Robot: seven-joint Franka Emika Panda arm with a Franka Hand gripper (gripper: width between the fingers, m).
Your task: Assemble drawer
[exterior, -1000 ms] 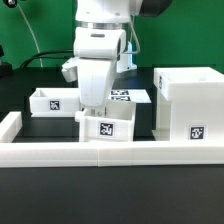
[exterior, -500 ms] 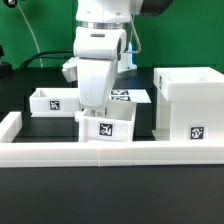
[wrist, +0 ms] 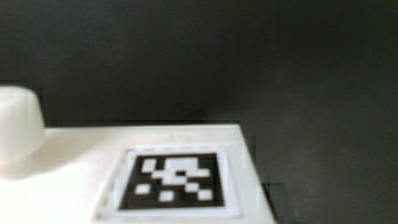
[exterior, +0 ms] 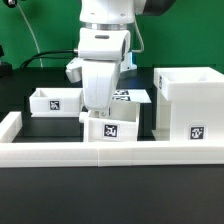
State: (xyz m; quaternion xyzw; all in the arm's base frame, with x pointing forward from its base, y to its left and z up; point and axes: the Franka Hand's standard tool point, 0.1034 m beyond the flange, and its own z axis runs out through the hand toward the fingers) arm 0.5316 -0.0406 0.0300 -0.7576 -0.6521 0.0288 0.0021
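The arm [exterior: 105, 20] is cut off by the exterior view's top edge; its gripper [exterior: 96, 112] dips behind the wall of the tray [exterior: 112, 128] by the desk's near edge, so the jaws' spread cannot be told; the marker board [exterior: 128, 96] mid-desk is mostly hidden behind arm and tray; the housing [exterior: 190, 105] meets the picture's border on the exterior view's right; the wrist view is blurred, but its tag's pattern is clear; a white rounded shape [wrist: 15, 135], clipped by the frame, cannot be identified.

Exterior view sits low and near, just outside the border wall [exterior: 110, 152], facing level across it at the arm [exterior: 103, 60], middle tray [exterior: 110, 125] and housing [exterior: 190, 100]. Wrist view looks down, very close, on a tag [wrist: 173, 182] on the middle tray [wrist: 71, 165]. That tray is the overlap.
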